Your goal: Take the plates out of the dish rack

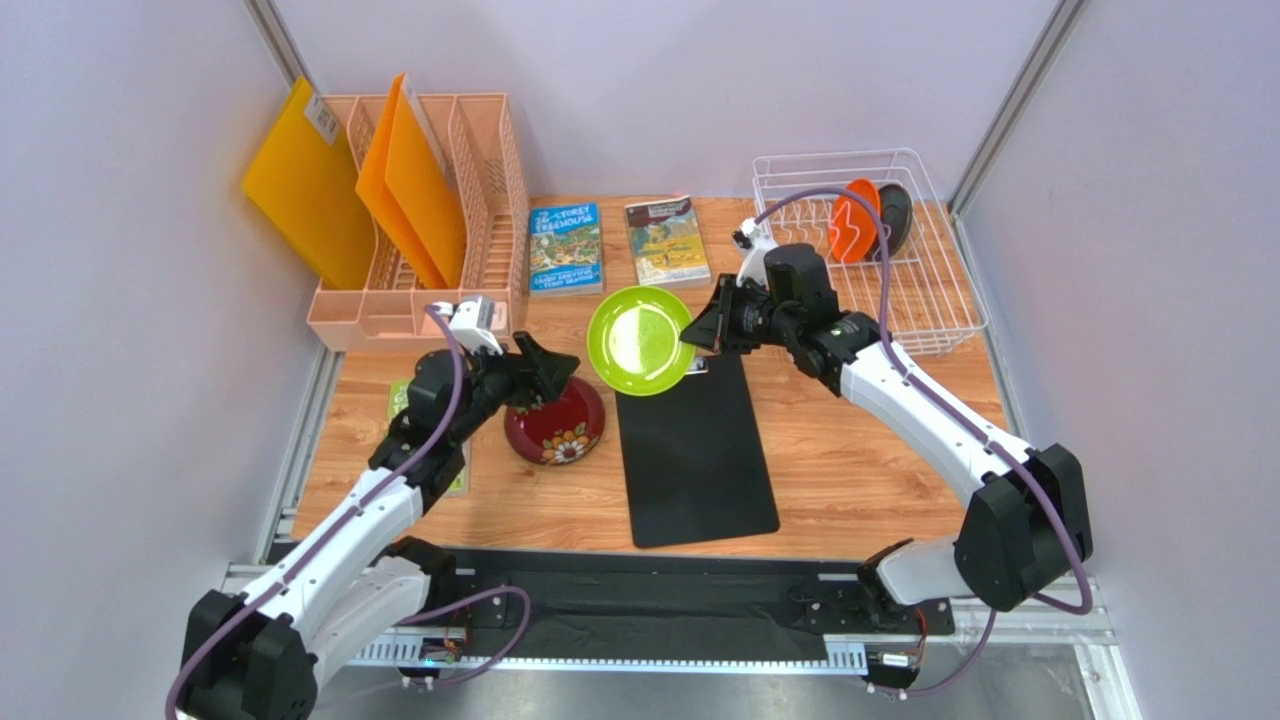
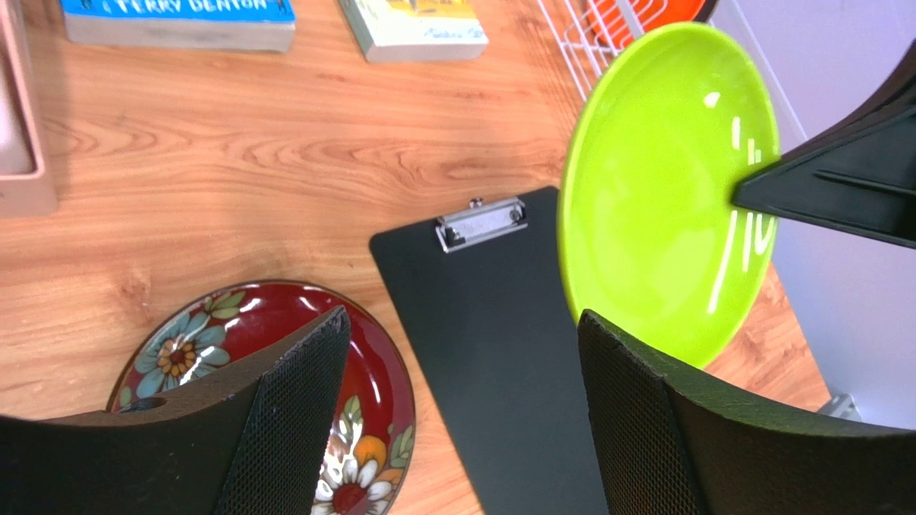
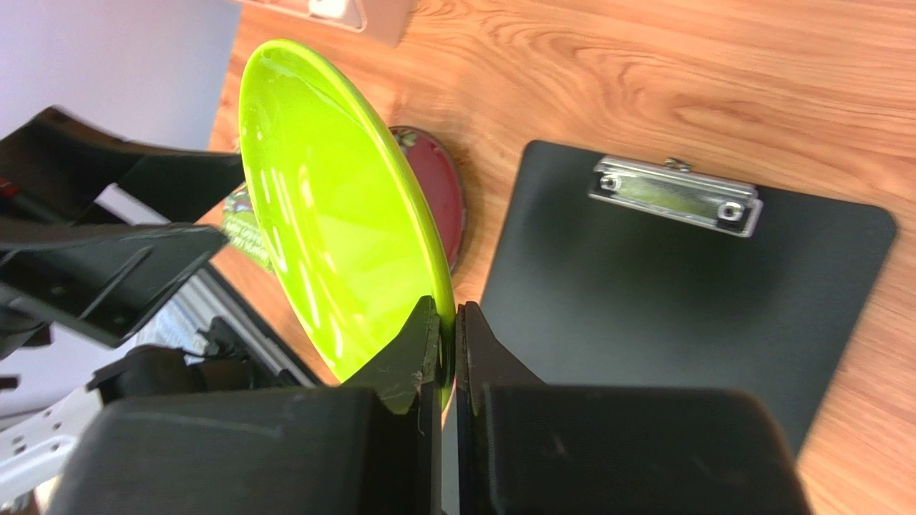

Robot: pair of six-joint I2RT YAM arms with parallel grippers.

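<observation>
Two books [image 1: 565,248], dish rack [image 1: 935,294] on wooden table [image 1: 872,450] between pale walls [image 1: 120,300].

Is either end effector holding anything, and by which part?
The right end effector pinches the green plate by its rim; the left end effector is open, empty.

A light orange-brown wooden table top [image 1: 887,465] with wavy grain fills the middle of the scene. It is boxed in on three sides by plain, pale grey-lilac wall panels: a back panel [image 1: 646,90], a left panel [image 1: 120,300] and a right panel [image 1: 1172,225]. A slim silver metal post [image 1: 278,42] runs up each rear corner where the panels meet. A flat black strip [image 1: 661,600] lies along the table's near edge, and a silver metal rail [image 1: 296,450] borders its left side. The light is bright and even, throwing only soft, short shadows on the wood.
</observation>
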